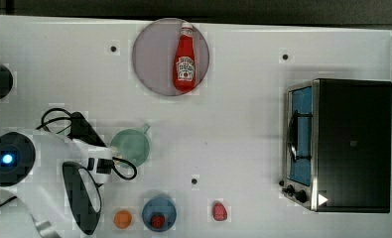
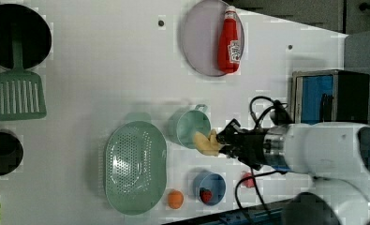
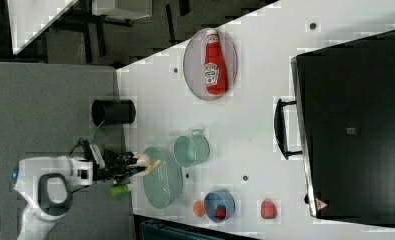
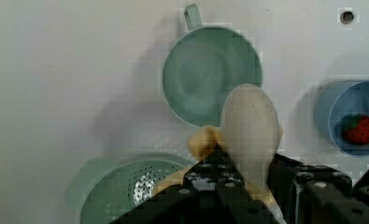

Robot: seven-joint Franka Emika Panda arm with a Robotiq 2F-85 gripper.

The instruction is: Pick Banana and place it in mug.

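Note:
My gripper (image 2: pixel 224 141) is shut on the pale yellow-cream banana (image 2: pixel 206 143), which sticks out past the black fingers (image 4: pixel 210 179). The banana (image 4: pixel 250 126) hangs in the air beside the teal-green mug (image 2: pixel 188 127), overlapping its rim in the left view and in the wrist view. The mug (image 4: pixel 212 74) stands upright on the white table with nothing inside, its handle nub pointing away from the gripper. In the top view the arm covers the banana, and the mug (image 1: pixel 130 147) sits just off the arm's tip. In the right view the banana (image 3: pixel 147 165) hangs over the colander's edge.
A pale green colander (image 2: pixel 135 166) lies close to the mug. A blue bowl (image 2: pixel 210 187) holds a strawberry piece, with an orange ball (image 2: pixel 175 199) beside it. A ketchup bottle (image 1: pixel 185 57) lies on a plate. A toaster oven (image 1: pixel 350 144) stands at the top view's right.

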